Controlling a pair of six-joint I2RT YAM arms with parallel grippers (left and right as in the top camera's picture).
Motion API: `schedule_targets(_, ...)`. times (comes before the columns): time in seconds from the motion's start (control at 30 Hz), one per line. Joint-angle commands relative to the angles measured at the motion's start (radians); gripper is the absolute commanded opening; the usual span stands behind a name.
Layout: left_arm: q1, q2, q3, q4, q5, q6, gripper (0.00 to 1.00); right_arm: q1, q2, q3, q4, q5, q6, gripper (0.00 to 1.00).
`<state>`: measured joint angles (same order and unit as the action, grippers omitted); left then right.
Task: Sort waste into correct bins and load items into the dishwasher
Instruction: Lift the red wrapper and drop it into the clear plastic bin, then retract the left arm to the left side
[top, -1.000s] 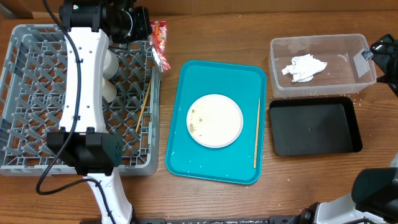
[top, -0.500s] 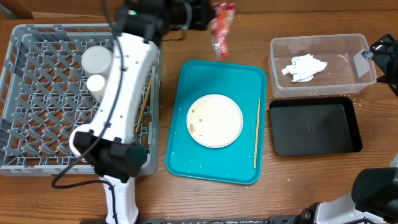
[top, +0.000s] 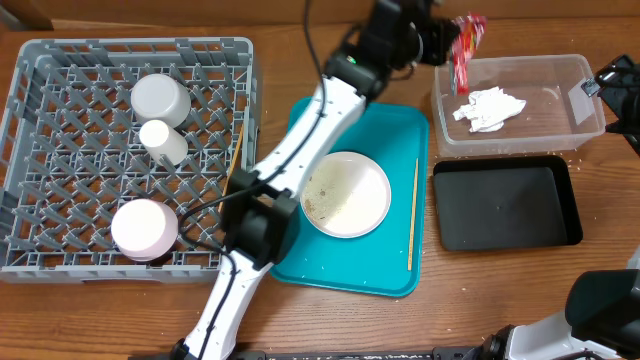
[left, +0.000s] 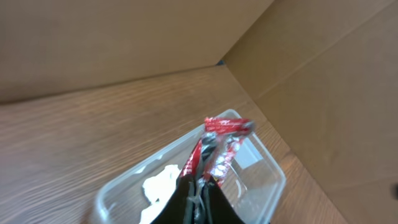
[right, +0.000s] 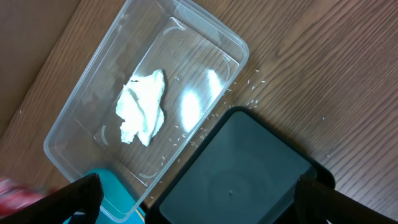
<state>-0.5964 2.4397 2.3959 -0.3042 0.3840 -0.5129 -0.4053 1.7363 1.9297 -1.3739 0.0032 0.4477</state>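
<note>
My left gripper (left: 200, 190) is pinched shut on the sauce packet (left: 219, 144), which dangles ahead of me over what looks like the rim of the clear tub (left: 252, 186) below, so releasing here could drop it outside.

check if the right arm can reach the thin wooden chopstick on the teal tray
Probably yes: the chopstick lies bare along the tray's right side, nearest the open right gripper, and the left arm crosses farther left.

My overhead looks straight down on the whole tabletop (top: 470, 300); both wrist views sit closer, sharing the clear tub (top: 545, 120) at two o'clock.
</note>
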Motion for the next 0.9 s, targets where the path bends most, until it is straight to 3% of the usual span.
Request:
schedule_targets(0.0,-0.05,0.065,0.008,0.058,-0.015,-0.06,0.13,0.0,-0.018,0.014,0.003,-0.005,-0.003,1.0)
schedule_targets(0.27,-0.092,0.103,0.008,0.077,-0.039,-0.01,0.3,0.0,-0.018,0.014,0.003,-0.005,-0.003,1.0)
schedule_targets(0.4,-0.081,0.084,0.008,0.101,0.044,-0.011,0.49,0.0,-0.018,0.014,0.003,-0.005,-0.003,1.0)
schedule_targets(0.57,-0.011,-0.017,0.008,0.053,0.169,-0.003,0.49,0.0,-0.018,0.014,0.003,-0.005,-0.003,1.0)
schedule_targets(0.7,0.071,-0.129,0.008,-0.076,0.167,0.039,0.45,0.0,-0.018,0.014,0.003,-0.005,-0.003,1.0)
schedule_targets(0.87,0.206,-0.301,0.008,-0.378,0.078,0.183,0.57,0.0,-0.018,0.014,0.003,-0.005,-0.003,1.0)
